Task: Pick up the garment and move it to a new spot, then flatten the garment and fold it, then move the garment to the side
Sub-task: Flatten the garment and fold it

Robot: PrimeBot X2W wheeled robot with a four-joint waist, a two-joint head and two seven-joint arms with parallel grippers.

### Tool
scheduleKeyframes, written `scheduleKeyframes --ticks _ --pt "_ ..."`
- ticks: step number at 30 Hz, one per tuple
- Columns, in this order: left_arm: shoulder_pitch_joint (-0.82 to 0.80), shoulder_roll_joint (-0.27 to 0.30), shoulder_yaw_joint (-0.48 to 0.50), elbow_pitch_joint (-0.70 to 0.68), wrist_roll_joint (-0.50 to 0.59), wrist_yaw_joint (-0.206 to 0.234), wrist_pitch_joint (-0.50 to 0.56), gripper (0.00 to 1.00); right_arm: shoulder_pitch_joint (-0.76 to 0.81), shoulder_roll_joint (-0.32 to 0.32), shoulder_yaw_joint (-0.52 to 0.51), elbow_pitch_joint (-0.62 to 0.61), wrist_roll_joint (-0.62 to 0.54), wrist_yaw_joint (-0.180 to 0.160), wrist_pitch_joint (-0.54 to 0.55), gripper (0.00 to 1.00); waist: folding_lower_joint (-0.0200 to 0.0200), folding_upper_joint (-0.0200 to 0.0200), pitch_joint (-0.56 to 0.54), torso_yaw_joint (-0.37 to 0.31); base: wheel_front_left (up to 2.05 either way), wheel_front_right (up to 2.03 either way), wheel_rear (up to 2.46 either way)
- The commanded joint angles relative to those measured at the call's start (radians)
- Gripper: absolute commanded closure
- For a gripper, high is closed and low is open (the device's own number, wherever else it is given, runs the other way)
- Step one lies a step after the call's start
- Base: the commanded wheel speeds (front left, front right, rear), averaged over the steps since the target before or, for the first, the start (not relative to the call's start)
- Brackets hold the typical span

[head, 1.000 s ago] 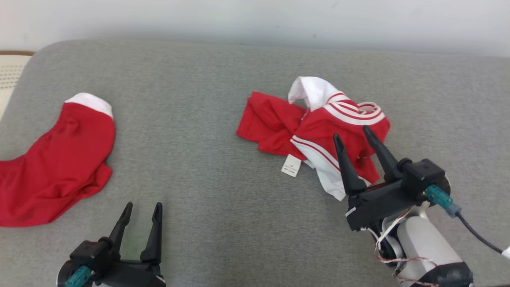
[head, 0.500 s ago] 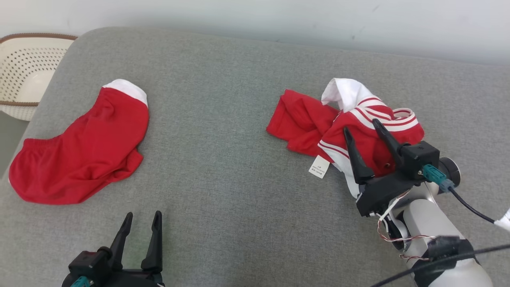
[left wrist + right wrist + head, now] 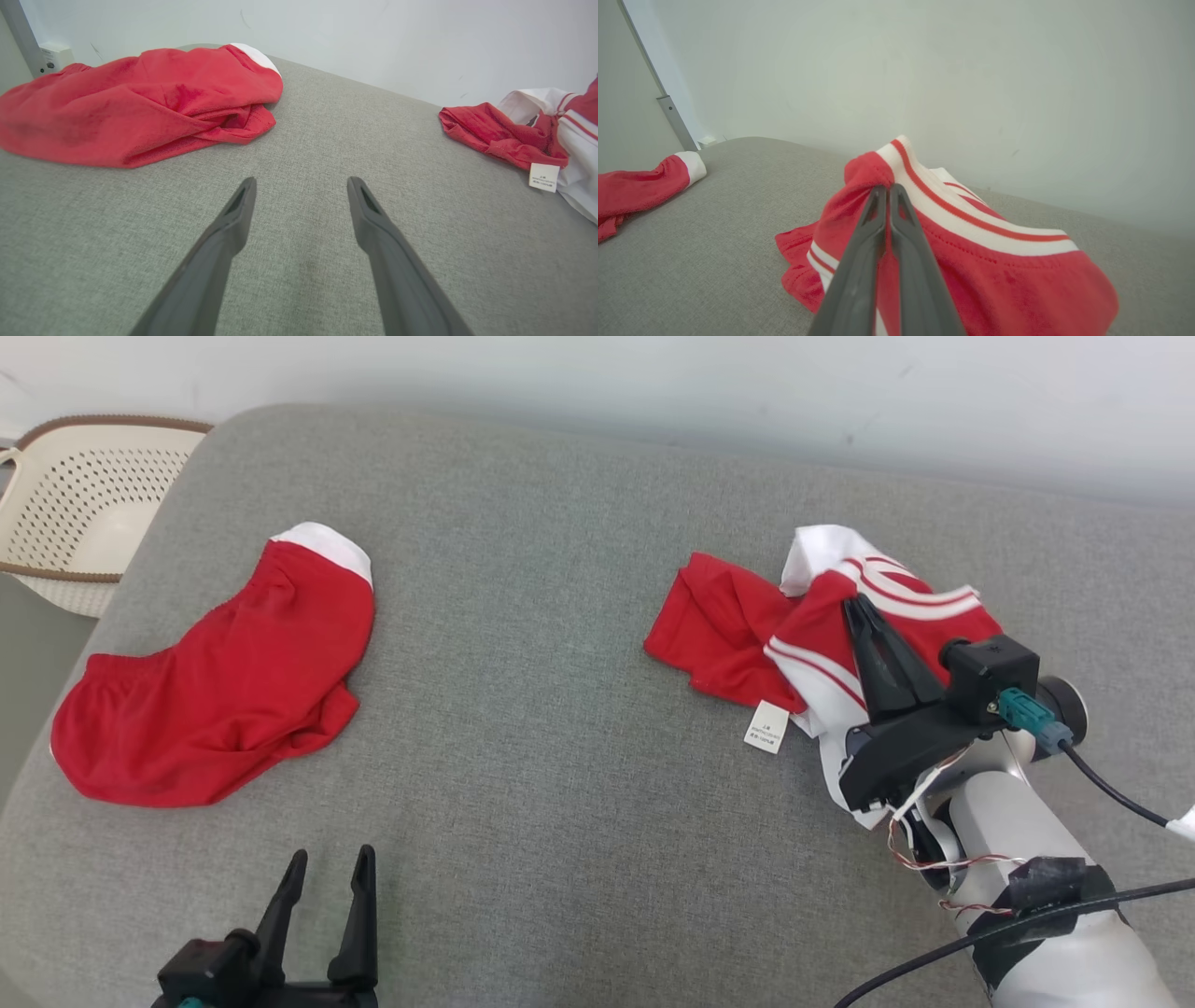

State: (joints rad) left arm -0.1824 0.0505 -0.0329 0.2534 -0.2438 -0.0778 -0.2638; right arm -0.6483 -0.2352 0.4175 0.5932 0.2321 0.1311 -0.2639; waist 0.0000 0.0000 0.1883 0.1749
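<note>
while the right gripper pinches a fold of the striped garment, right of centre on the cushion, pickup seems underway; next, a clean lift. left gripper gapes empty.

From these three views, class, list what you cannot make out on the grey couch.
White care label: print too small, head and left wrist views.
Red-and-white striped garment: near part hidden behind the shut right tool, head view.
Cream perforated basket: cut by the head view's left edge.
</note>
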Motion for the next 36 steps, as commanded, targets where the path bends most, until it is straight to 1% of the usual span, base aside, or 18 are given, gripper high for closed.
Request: scheduleKeyframes --ticks 1,5,7,9,13,15,17,21,25,31,33,36 --pt "0.028 0.0 -0.001 0.003 -0.002 -0.002 -0.001 0.0 -0.007 -0.001 0.003 -0.021 0.005 -0.001 -0.001 1.0 0.0 0.0 -0.012 0.002 0.0 0.0 0.0" --pt "0.033 0.0 -0.008 0.0 -0.012 -0.002 -0.001 0.0 0.011 -0.002 0.004 -0.057 0.011 -0.001 -0.001 1.0 0.0 0.0 -0.026 0.005 0.0 0.0 0.0" --pt "0.04 0.0 -0.011 -0.002 -0.016 -0.002 -0.001 0.0 0.013 -0.003 0.001 -0.095 0.019 -0.001 -0.001 1.0 0.0 0.0 -0.029 0.007 0.0 0.0 0.0" --pt "0.047 0.0 -0.01 -0.006 -0.017 0.0 -0.001 0.0 -0.005 0.007 0.014 -0.152 0.036 -0.001 -0.001 1.0 0.0 0.0 -0.034 0.005 0.0 0.0 0.0" --pt "0.053 0.0 -0.009 -0.005 -0.011 0.001 -0.001 0.0 -0.085 0.027 0.071 -0.302 0.058 -0.001 -0.001 1.0 0.0 0.0 -0.047 0.0 0.0 0.0 0.0" --pt "0.057 0.0 -0.016 -0.001 -0.015 0.002 -0.001 0.0 -0.125 0.035 0.075 -0.363 0.069 -0.001 -0.001 1.0 0.0 0.0 -0.058 0.0 0.0 0.0 0.0" --pt "0.063 0.0 -0.024 0.004 -0.019 0.003 -0.001 0.0 -0.158 0.036 0.059 -0.393 0.077 -0.001 -0.001 1.0 0.0 0.0 -0.071 0.0 0.0 0.0 0.0" --pt "0.067 0.0 -0.031 0.01 -0.021 0.001 -0.001 0.0 -0.193 0.017 0.034 -0.405 0.079 -0.001 -0.001 1.0 0.0 0.0 -0.088 -0.001 0.0 0.0 0.0" --pt "0.072 0.0 -0.032 0.011 -0.024 0.001 -0.001 0.0 -0.198 -0.034 -0.017 -0.396 0.088 -0.001 -0.001 1.0 0.0 0.0 -0.099 -0.013 0.0 0.0 0.0" --pt "0.074 0.0 -0.038 0.014 -0.03 0.0 -0.001 0.0 -0.173 -0.101 -0.104 -0.405 0.094 -0.001 -0.001 1.0 0.0 0.0 -0.08 -0.046 0.0 0.0 0.0" --pt "0.067 0.0 -0.046 0.018 -0.034 -0.001 -0.001 0.0 -0.167 -0.114 -0.107 -0.417 0.093 -0.001 -0.001 1.0 0.0 0.0 -0.071 -0.052 0.0 0.0 0.0" --pt "0.048 0.0 -0.065 0.021 -0.045 0.001 -0.001 0.0 -0.17 -0.116 -0.067 -0.439 0.1 0.0 -0.001 1.0 0.0 0.0 -0.054 -0.05 0.0 0.0 0.0"
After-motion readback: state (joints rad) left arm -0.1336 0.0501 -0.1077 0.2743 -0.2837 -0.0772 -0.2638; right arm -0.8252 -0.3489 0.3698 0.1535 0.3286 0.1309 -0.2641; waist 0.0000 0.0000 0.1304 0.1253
